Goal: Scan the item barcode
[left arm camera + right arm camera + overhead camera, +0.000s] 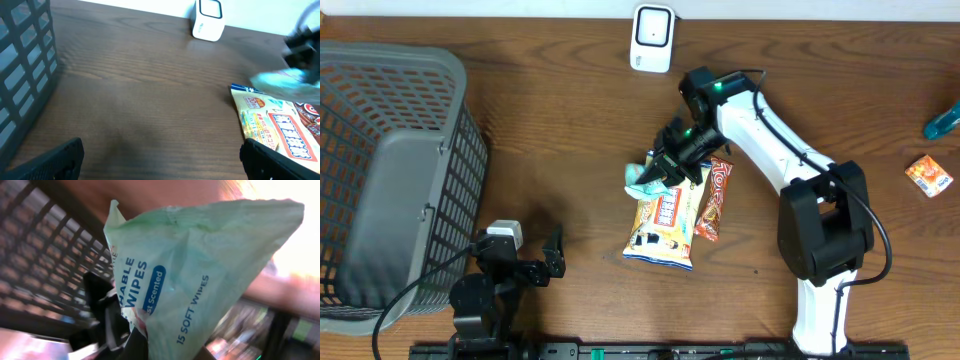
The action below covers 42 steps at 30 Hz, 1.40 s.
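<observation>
While the left pincer [554, 262] gapes, the right pincer [661, 172] pinches a crinkly pale-green wipes pack [200, 280].

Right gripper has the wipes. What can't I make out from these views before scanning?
- Barcode on the wipes pack: not showing in the right wrist view; only the printed front faces it.
- Overhead: pack partly covered by the right gripper, too small to read.
- Left wrist: pack blurred at the right edge; snack bag cut off there.
- Scanner window: too small overhead.
</observation>
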Motion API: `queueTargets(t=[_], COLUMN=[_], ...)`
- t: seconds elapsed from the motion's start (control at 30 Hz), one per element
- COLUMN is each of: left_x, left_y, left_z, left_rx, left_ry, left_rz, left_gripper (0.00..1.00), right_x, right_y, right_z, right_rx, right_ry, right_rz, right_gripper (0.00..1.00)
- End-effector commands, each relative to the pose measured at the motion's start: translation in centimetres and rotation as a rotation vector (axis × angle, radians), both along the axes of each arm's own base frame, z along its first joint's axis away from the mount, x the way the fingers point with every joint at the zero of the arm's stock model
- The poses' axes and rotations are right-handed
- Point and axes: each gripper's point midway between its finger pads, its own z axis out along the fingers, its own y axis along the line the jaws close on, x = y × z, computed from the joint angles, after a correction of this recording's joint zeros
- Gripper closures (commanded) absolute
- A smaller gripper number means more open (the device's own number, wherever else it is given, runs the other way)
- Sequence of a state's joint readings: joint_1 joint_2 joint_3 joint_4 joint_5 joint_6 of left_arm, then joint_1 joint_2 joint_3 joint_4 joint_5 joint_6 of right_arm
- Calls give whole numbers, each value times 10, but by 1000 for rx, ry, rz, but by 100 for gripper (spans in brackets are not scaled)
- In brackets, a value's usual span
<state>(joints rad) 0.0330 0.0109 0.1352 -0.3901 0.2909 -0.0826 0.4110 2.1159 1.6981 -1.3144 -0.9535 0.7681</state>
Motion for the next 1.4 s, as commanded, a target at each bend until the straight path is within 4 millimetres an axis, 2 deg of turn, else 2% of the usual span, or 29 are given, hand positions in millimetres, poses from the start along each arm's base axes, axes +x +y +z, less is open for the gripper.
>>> queueTargets(t=[0.0, 0.1, 0.23, 0.3, 0.37, 0.43, 0.47, 0.5, 0.53, 0.57, 0.6, 0.63, 0.67, 0.7, 0.73, 0.77, 0.8, 0.83, 0.87, 0.9, 0.97, 1.1, 1.2, 1.27, 1.37], left_x=[-2, -2, -2, -2, -2, -2, -2, -2, -2, -2, -2, -2, -2, -2, -2, -2, -2, -2, -2, -2, -2, -2, -2, -2, -2], left_y=[-1, -1, -1, -1, -1, -1, -1, -1, -1, -1, -1, -1, -1, -1, -1, -1, -1, -1, -1, -1, -1, -1, -1, -1, -1], left_z=[-10, -10, -10, -10, -10, -10, -10, -10, -10, -10, -10, -10, -10, -10, -10, -10, -10, -10, -10, -10, -10, -10, -10, -10, -10], left_rx=[-14, -14, -13, -14, -13, -13, -14, -13, -14, -14, -13, -13, -13, -13, -13, -13, -13, -13, -14, -13, -13, -14, -13, -14, -13], left_ry=[31, 31, 31, 31, 31, 31, 31, 31, 31, 31, 31, 31, 31, 31, 31, 31, 31, 31, 31, 31, 31, 31, 31, 31, 31], left_rz=[-2, -2, -2, -2, -2, -2, -2, -2, -2, -2, -2, -2, -2, -2, -2, -2, -2, -2, -2, -2, -2, -2, -2, -2, -2], left_gripper=[0, 0, 0, 0, 0, 0, 0, 0, 0, 0, 0, 0, 0, 0, 0, 0, 0, 0, 0, 0, 0, 0, 0, 0, 0], right_x=[-2, -2, 0, 1, 8, 31, 74, 97, 102, 105, 105, 106, 111, 116, 123, 127, 130, 133, 136, 141, 142, 138, 144, 146, 141], right_y=[-1, 0, 2, 2, -3, -15, -45, -56, -58, -56, -53, -47, -39, -33, -25, -21, -19, -18, -17, -14, -15, -15, -8, -6, -9], right_z=[17, 19, 22, 21, 10, -17, -51, -59, -60, -61, -60, -60, -58, -55, -49, -46, -41, -38, -34, -31, -32, -50, -77, -98, -127], right_rx=[-110, -213, -254, -252, -287, -371, -527, -600, -623, -645, -645, -637, -609, -582, -544, -529, -515, -505, -498, -488, -491, -523, -525, -534, -567], right_ry=[340, 550, 657, 649, 574, 365, -92, -324, -388, -448, -456, -474, -528, -580, -652, -691, -731, -752, -771, -790, -770, -675, -669, -649, -605], right_rz=[-247, -393, -469, -470, -484, -517, -454, -380, -349, -319, -315, -310, -282, -251, -209, -186, -169, -164, -170, -181, -217, -288, -278, -268, -245], right_gripper=[97, 94, 92, 91, 91, 96, 73, 68, 64, 30, 16, 12, 17, 25, 38, 48, 68, 72, 69, 51, 41, 40, 43, 50, 68])
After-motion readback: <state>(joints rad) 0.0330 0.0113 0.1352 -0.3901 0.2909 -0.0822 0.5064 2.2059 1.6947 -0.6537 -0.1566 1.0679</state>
